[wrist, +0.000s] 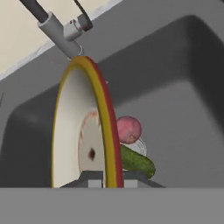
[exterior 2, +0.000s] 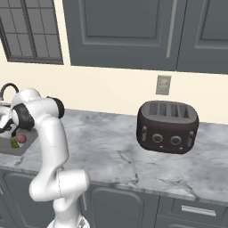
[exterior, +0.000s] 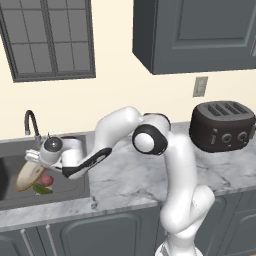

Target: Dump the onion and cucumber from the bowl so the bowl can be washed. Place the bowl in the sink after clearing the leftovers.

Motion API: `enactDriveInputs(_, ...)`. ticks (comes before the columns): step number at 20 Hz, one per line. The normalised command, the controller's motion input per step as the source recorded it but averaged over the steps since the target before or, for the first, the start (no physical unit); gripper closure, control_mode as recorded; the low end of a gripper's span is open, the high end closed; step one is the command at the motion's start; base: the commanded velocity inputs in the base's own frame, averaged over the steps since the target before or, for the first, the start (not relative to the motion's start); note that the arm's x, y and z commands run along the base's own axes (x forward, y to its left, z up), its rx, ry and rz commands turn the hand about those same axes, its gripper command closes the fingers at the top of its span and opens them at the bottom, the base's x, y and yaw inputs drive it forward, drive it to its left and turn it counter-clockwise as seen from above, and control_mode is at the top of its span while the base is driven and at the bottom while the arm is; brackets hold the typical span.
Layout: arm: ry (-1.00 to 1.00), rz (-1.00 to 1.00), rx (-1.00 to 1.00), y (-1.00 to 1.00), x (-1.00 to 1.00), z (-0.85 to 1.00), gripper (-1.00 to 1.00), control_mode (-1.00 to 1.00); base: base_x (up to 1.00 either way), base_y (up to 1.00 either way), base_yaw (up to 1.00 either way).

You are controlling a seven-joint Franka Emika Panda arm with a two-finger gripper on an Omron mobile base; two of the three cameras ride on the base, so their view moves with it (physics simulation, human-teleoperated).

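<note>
Grey-veined marble counter (exterior: 125,175) — black toaster (exterior: 222,126) standing on it, sink (exterior: 70,187) sunk into it.

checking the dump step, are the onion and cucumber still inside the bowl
No, in the hand view the onion and cucumber lie in the sink beside the bowl, which is tipped on edge.

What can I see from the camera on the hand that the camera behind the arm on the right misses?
The hand view alone shows the bowl tipped on edge, pinched at its rim by the gripper, over the sink. The right base view alone shows the toaster on the marble counter. Both show the onion, the cucumber and the faucet.
</note>
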Motion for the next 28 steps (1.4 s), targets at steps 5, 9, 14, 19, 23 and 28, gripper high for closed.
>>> enactDriveInputs(5, 0.22, 0.01, 0.00, 0.18, 0.00, -0.12, 1.00, -1.00, 0.00, 0.00, 0.00)
enactDriveInputs(9, 0.09, 0.00, -0.02, 0.08, 0.15, -0.34, 1.00, -1.00, 0.00, 0.00, 0.00)
enactDriveInputs(14, 0.00, 0.00, -0.04, 0.07, 0.10, -0.38, 1.00, -1.00, 0.00, 0.00, 0.00)
enactDriveInputs(19, 0.00, 0.00, -0.08, 0.06, 0.05, -0.55, 1.00, -1.00, 0.00, 0.00, 0.00)
enactDriveInputs(23, 0.00, 0.00, -0.03, 0.11, 0.15, -0.27, 1.00, -1.00, 0.00, 0.00, 0.00)
enactDriveInputs(28, 0.00, 0.00, 0.00, 0.27, 0.24, -0.04, 1.00, -1.00, 0.00, 0.00, 0.00)
